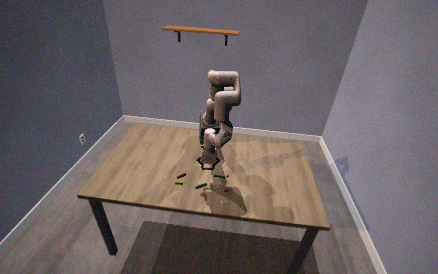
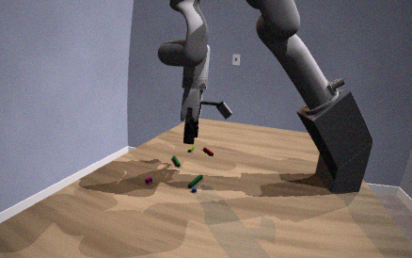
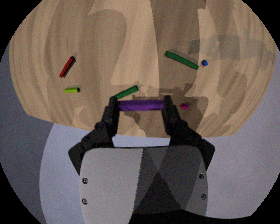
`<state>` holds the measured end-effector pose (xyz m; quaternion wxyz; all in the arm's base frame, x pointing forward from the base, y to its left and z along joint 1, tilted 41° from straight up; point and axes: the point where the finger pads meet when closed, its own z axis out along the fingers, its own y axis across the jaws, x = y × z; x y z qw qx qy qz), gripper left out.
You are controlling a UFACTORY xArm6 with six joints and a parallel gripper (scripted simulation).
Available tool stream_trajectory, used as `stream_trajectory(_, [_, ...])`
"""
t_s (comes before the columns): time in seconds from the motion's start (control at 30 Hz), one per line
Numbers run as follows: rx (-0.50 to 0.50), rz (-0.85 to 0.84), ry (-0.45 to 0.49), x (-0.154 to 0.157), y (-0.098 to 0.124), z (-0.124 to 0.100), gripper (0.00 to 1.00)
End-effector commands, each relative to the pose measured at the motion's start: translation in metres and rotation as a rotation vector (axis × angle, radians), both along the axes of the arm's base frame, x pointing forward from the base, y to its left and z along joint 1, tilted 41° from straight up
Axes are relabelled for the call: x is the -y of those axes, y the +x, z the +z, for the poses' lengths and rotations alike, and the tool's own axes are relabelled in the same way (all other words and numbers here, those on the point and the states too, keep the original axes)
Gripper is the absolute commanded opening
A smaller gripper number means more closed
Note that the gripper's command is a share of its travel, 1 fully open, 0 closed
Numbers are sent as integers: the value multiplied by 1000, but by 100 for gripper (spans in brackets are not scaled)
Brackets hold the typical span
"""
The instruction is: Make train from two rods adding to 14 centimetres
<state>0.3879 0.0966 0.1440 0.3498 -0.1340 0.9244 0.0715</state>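
My gripper (image 1: 207,167) (image 2: 189,140) (image 3: 140,103) is shut on the purple rod (image 1: 207,169) (image 3: 141,105), gripped by its two ends and held above the table. In the exterior view the fingers hide this rod. One green rod (image 1: 201,185) (image 2: 176,161) (image 3: 127,92) lies slanted on the table; in the wrist view it shows just past the left finger. Another green rod (image 1: 219,176) (image 2: 195,181) (image 3: 182,60) lies with the small blue rod (image 1: 227,176) (image 2: 194,190) (image 3: 205,63) near one end. No two rods lie in line end to end.
A red rod (image 1: 181,175) (image 2: 208,152) (image 3: 67,67) and a lime rod (image 1: 179,183) (image 2: 191,149) (image 3: 72,90) lie near each other. A short magenta rod (image 1: 227,190) (image 2: 149,180) (image 3: 184,106) lies apart in shadow. The table's front edge (image 1: 196,212) is beyond the rods.
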Motion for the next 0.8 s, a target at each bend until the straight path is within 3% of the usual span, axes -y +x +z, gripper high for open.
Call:
stream_trajectory(0.0, [-23, 16, 13, -1, 3, -2, 61])
stream_trajectory(0.27, [-23, 16, 13, -4, 10, -12, 61])
stream_trajectory(0.77, [-23, 16, 13, -18, 43, -54, 61])
